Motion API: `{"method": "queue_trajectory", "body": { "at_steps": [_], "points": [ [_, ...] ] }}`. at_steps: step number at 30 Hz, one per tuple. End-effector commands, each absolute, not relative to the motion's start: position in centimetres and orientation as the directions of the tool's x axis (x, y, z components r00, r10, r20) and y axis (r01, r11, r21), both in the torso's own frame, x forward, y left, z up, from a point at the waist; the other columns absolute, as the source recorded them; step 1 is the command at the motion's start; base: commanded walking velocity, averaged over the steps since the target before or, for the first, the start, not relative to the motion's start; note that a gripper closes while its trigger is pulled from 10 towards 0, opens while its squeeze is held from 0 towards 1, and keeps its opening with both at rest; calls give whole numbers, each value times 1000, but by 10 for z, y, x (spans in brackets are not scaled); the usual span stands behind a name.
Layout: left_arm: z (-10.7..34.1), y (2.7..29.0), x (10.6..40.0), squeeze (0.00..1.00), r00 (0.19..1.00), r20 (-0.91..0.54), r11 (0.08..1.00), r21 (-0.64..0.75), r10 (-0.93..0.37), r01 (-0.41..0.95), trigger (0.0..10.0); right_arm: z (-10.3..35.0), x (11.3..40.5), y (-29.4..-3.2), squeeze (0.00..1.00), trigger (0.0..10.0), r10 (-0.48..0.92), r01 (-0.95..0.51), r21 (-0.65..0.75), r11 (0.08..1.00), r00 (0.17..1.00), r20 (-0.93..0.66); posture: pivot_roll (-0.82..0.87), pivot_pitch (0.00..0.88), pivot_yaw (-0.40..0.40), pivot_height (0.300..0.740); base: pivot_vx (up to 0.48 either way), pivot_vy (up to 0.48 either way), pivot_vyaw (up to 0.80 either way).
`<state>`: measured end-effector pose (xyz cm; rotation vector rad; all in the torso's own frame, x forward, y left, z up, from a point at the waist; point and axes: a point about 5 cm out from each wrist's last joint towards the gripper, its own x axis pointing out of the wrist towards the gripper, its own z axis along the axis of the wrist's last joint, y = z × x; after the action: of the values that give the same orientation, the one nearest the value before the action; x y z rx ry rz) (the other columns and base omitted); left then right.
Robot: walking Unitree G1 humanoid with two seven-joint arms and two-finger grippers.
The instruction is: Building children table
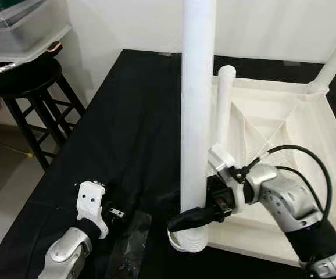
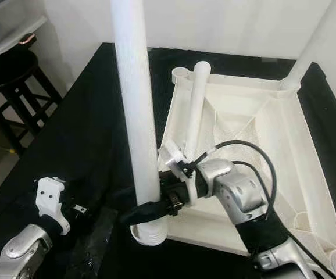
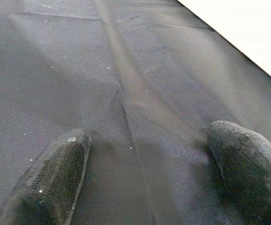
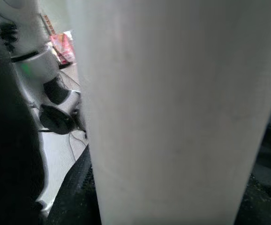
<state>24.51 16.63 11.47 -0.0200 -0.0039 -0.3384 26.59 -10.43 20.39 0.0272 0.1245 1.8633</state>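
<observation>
Gripping low on the upright white leg (image 1: pixel 197 104), the right gripper (image 1: pixel 198 216) fingers pinch it above the tabletop (image 1: pixel 272 122) corner socket. If it tilts, the leg could jam; the left gripper (image 3: pixel 145 159), lower left, rests spread on the black worktop (image 1: pixel 127 128)

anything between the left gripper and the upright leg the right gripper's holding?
Only black cloth. Between the left gripper and the upright white leg, the left eye view shows bare cloth with a glossy patch.

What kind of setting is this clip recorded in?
Probably a room in a home, set up for furniture assembly: an upturned white table top with a white leg standing in its corner lies on a black cloth, beside a black wooden stool carrying a plastic storage bin.
</observation>
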Motion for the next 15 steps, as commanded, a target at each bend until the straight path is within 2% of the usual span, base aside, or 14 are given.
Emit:
{"method": "queue_trajectory", "body": {
  "at_steps": [1,3,7,8,15],
  "points": [
    [105,178,245,0,969,-77,972,1,-234,235,10000,200,265,-100,0,10000,962,-962,76,-264,-268,-50,-9,258,-8,740,0,0,0],
    [104,180,246,0,974,-89,978,15,-207,209,10000,200,267,-100,0,10000,965,-964,72,-255,-259,-46,-7,254,-11,740,0,0,0],
    [103,181,247,0,976,-105,981,25,-191,194,10000,202,268,-100,0,10000,967,-967,66,-248,-251,-41,-8,248,-12,740,-368,0,0],
    [104,182,249,0,978,-95,983,-10,-184,183,10000,208,272,-103,0,10000,971,-971,44,-235,-237,-34,-18,233,-20,740,0,0,0],
    [103,181,254,0,980,-87,984,-30,-177,175,10000,221,278,-106,0,10000,975,-976,-6,-218,-218,-34,-26,215,-27,740,0,0,0]
  ]
}}
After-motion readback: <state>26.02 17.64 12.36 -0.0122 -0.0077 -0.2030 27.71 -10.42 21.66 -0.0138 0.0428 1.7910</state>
